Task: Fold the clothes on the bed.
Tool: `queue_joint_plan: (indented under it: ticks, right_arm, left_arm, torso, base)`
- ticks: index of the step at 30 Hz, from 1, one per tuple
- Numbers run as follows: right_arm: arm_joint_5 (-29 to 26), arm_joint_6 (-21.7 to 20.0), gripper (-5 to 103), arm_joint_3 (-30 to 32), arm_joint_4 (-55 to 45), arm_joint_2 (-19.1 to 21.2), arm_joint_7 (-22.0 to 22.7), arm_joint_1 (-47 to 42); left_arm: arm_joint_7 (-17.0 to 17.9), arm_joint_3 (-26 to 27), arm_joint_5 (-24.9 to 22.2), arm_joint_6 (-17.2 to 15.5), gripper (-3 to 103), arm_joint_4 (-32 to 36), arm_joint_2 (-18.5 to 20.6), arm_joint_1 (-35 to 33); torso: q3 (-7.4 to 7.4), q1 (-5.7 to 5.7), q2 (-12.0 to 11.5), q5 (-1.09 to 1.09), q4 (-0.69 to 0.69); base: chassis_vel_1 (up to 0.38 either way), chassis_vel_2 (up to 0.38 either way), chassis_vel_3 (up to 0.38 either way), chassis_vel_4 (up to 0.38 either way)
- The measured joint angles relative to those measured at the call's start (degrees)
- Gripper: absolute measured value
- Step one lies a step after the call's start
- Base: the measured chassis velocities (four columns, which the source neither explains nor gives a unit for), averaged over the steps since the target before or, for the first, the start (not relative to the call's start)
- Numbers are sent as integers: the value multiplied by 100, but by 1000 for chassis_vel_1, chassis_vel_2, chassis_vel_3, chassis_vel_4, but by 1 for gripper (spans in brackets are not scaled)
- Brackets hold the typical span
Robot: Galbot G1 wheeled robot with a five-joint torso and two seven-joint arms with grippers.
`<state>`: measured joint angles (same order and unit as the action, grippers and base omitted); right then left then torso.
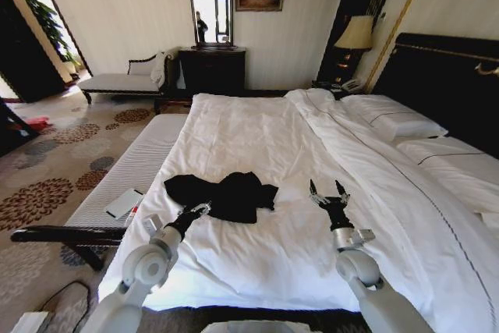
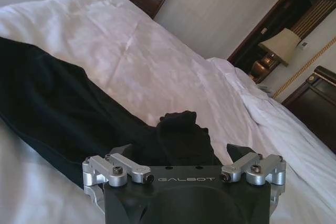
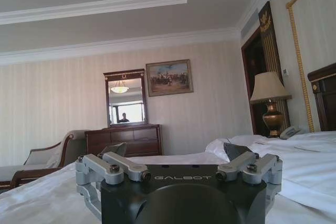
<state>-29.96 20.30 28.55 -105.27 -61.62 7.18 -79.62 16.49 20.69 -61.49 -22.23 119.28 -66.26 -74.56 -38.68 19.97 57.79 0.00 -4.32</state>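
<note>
Left claw point(image 1: 204, 208) is open at the near edge of the T-shirt point(image 1: 226, 193) on the bed point(image 1: 257, 138); right claw point(image 1: 328, 191) hovers released, right of it.

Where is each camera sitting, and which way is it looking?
Head view: up high, looking down the bed at the black T-shirt; both arms show, left gripper at the shirt, right gripper open beside it.
Left wrist view: low over the shirt.
Right wrist view: level, facing the far wall.
All views share the bed; head and right wrist share the mirror.
</note>
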Motion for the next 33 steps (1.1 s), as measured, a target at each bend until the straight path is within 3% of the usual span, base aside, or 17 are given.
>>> queue_joint_plan:
  ticks: [13,26,30,33]
  right_arm:
    - [-4,48,100,-51,196,-172,40,121]
    - [12,73,100,-38,166,-187,43,33]
    - [16,79,100,-37,166,-221,47,23]
    - [19,86,100,-37,168,-232,47,19]
  left_arm:
    - [-199,-165,-227,111,100,-480,-706,158]
    - [-319,-178,-110,189,102,-900,-1347,285]
    - [-365,-196,-48,237,97,-1000,-1491,332]
    - [-381,-200,-16,248,89,-1042,-1546,356]
  torso:
    - [0,-1,0,0,1]
    - [1,-1,0,0,1]
    - [1,-1,0,0,1]
    - [0,-1,0,0,1]
  base:
    - [0,0,0,0]
    - [0,0,0,0]
    - [0,0,0,0]
    - [0,0,0,0]
